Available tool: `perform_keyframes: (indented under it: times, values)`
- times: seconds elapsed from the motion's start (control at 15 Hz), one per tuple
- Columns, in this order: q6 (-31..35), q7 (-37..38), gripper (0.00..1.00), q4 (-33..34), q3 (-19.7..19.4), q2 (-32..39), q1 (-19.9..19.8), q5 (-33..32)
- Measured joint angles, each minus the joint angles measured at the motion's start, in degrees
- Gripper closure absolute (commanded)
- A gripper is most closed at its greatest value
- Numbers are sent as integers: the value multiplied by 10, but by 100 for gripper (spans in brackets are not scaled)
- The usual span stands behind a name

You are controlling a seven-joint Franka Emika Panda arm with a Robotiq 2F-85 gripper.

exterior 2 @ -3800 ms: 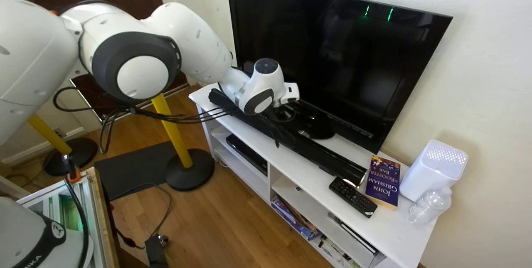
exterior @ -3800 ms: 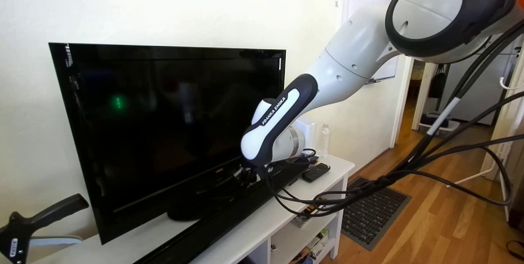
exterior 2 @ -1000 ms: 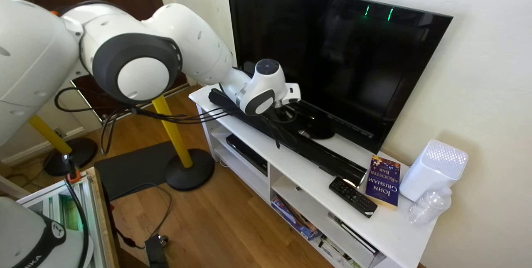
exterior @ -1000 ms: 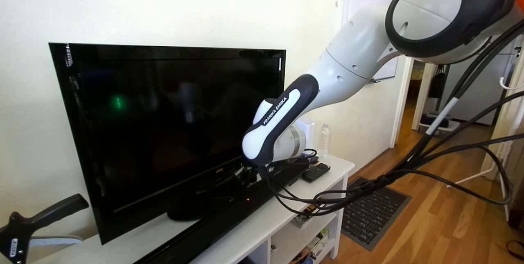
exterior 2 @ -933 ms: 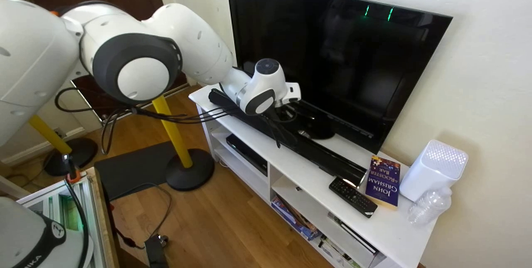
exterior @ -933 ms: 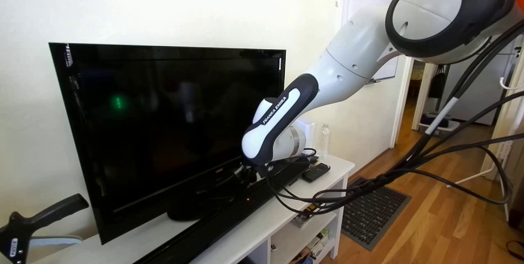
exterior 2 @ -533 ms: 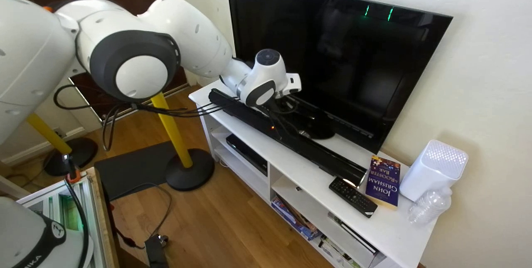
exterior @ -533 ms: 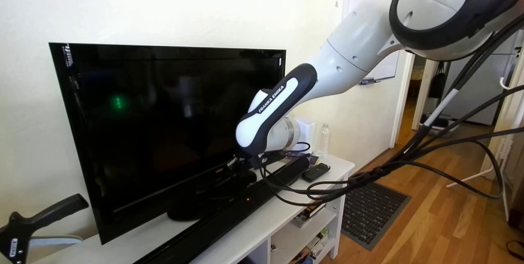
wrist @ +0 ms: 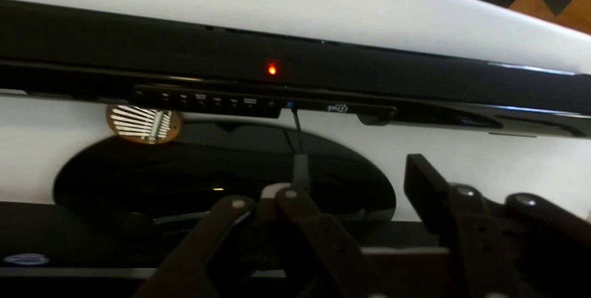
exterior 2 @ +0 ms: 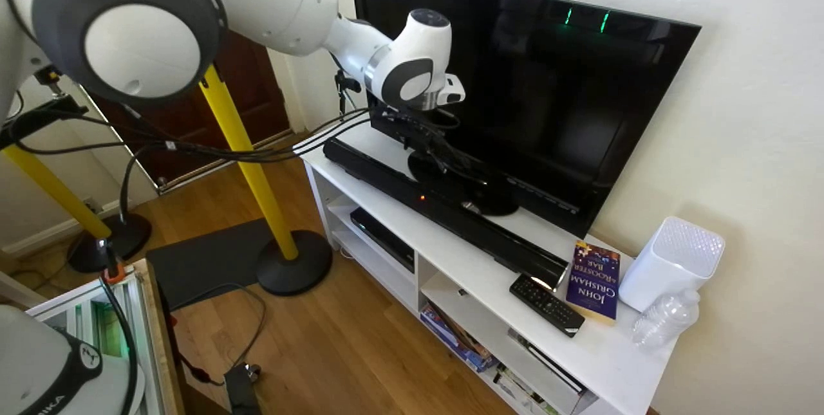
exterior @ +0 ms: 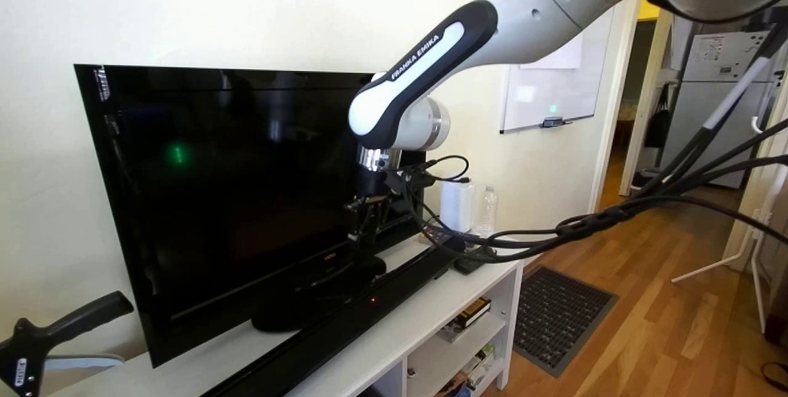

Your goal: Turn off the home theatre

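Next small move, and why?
I'd lift the gripper slightly further and press nothing: it hangs open, clear of the soundbar, whose red light is on, though none showed in an exterior view a few seconds ago. That may mean standby, but the pictures can't confirm it.

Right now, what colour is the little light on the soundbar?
Red-orange; the light shows best in the wrist view.
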Motion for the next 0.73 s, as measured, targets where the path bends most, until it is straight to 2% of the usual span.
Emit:
perform_keyframes:
  times: [0.13, 0.47, 0.73]
  values:
    - [-38, 22, 0, -12, -34, -35, 18, -17]
    - [-100, 121, 0, -34, -105, -89, 69, -82]
    - [-115, 155, 0, -52, -121, -113, 81, -98]
